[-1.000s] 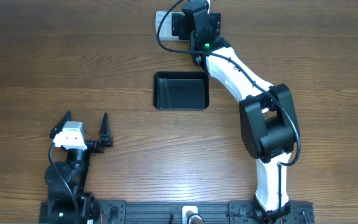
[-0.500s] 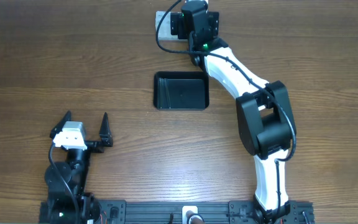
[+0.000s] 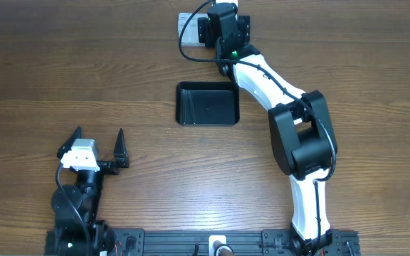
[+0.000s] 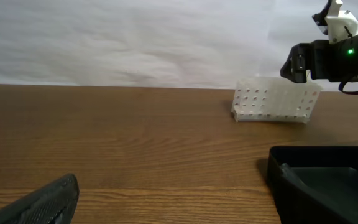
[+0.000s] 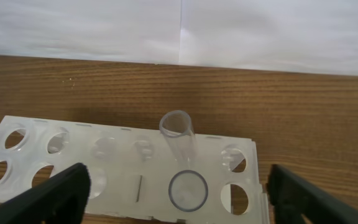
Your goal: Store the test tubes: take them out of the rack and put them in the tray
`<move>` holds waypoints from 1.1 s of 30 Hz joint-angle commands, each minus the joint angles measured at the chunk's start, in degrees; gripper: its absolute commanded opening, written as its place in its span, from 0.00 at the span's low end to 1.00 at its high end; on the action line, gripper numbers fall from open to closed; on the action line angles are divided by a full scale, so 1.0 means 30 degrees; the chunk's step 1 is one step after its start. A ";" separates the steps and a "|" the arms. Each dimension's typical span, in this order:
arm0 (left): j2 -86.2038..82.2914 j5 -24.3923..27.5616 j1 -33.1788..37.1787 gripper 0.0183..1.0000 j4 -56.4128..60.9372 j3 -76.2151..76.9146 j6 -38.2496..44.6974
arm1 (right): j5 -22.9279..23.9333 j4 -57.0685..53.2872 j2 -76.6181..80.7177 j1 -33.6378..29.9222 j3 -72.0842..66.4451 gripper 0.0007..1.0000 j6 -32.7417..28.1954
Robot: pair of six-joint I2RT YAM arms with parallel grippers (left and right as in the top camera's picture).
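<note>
Top view first: the right arm [image 3: 290,121] is stretched out to the far edge of the wooden bench [image 3: 62,64], with its wrist over the white rack [image 3: 188,25]. The black tray [image 3: 207,104] lies just on the near side of the rack, about mid-bench, so rack to tray looks like a short hop. The left tool [image 3: 98,132] sits at the near left with its fingers spread wide and nothing in them, well apart from both rack and tray. So the right arm is clearly the closer one for this job. From the left wrist view, the rack stands far off to the right in front of a plain white wall [image 4: 104,37], the tray's corner is nearer, and the right arm's wrist hangs above the rack's right end. The right wrist view is the one that matters. The right tool [image 5: 179,177] is open wide and holding nothing, looking down on the rack with two clear tubes in neighbouring holes between its fingers. The taller tube [image 5: 178,134] stands mouth up, and the other tube [image 5: 188,188] is seen almost straight down its opening. Their long axis is vertical, so I'd guess the grab means coming down around one and pulling straight up without bumping its neighbour. The other holes look empty to me.
</note>
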 commanded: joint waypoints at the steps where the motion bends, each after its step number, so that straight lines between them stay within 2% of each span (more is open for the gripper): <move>1: -0.0153 0.0328 0.0102 1.00 -0.0044 -0.0087 0.0270 | 0.0277 0.0087 0.0379 -0.0095 0.0466 0.83 -0.0211; 6: -0.0153 0.0328 0.0102 1.00 -0.0036 -0.0087 0.0270 | 0.0415 0.0102 0.0379 -0.0117 0.0466 0.70 -0.0211; 10: -0.0153 0.0328 0.0102 1.00 -0.0044 -0.0087 0.0270 | 0.0415 0.0124 0.0379 -0.0146 0.0466 0.63 -0.0211; 21: -0.0153 0.0328 0.0102 1.00 -0.0036 -0.0087 0.0270 | 0.0619 0.0328 0.0379 -0.0146 0.0466 0.55 -0.0430; 33: -0.0153 0.0328 0.0102 1.00 -0.0036 -0.0087 0.0270 | 0.0612 0.1501 0.1078 -0.0153 0.0466 0.53 -0.0852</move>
